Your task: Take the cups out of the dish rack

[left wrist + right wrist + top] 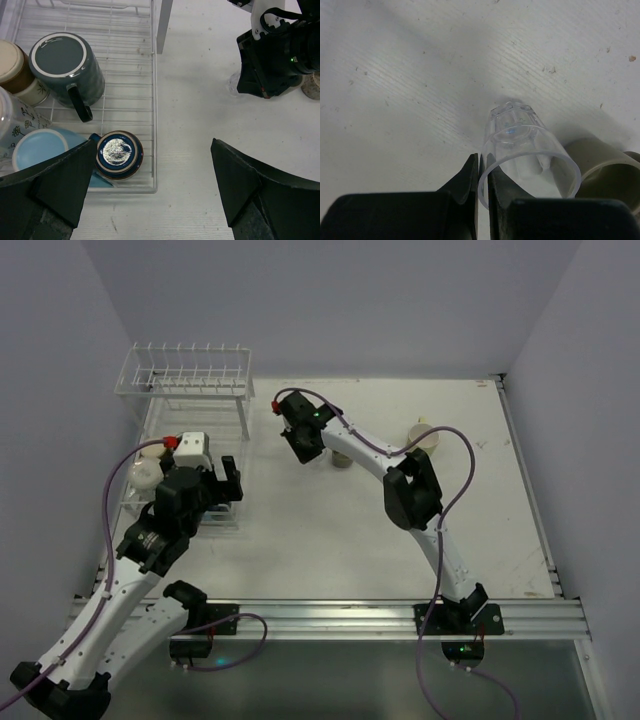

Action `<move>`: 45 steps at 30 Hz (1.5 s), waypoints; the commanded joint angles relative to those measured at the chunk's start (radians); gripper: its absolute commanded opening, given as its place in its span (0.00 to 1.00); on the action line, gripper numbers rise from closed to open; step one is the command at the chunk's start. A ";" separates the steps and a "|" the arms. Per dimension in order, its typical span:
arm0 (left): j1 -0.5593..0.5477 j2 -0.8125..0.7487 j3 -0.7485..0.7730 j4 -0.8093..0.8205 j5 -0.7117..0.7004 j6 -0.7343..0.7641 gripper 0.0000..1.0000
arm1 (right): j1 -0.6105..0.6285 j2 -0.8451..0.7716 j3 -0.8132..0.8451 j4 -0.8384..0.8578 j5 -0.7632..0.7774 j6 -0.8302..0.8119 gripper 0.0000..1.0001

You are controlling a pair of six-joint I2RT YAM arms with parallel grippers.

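The white wire dish rack (185, 390) stands at the far left; its grid tray (131, 95) holds several upside-down cups: a dark grey mug (67, 65), a blue cup with a metallic base (119, 153), a light blue cup (40, 147), a tan-brown cup (12, 65) and a patterned clear glass (12, 120). My left gripper (152, 192) is open above the tray's front right corner, its left finger beside the metallic-based cup. My right gripper (483, 170) is shut on the rim of a clear glass cup (525, 145) that stands on the table beside a tan cup (602, 167).
A pale yellow-green cup (425, 435) stands on the table right of centre, behind the right arm. The right wrist (280, 55) shows at the top right of the left wrist view. The tan cup (342, 458) sits close under the right arm.
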 commanded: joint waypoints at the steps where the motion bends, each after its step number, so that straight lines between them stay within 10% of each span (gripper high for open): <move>1: 0.000 0.010 -0.002 0.022 -0.023 0.002 1.00 | 0.008 0.007 0.030 -0.043 0.035 -0.045 0.01; 27: 0.004 0.183 0.041 -0.040 -0.122 -0.168 1.00 | 0.008 -0.338 -0.174 0.199 -0.160 0.038 0.76; 45: 0.089 0.344 0.040 -0.096 -0.245 -0.450 0.78 | 0.011 -0.844 -0.852 0.549 -0.300 0.139 0.74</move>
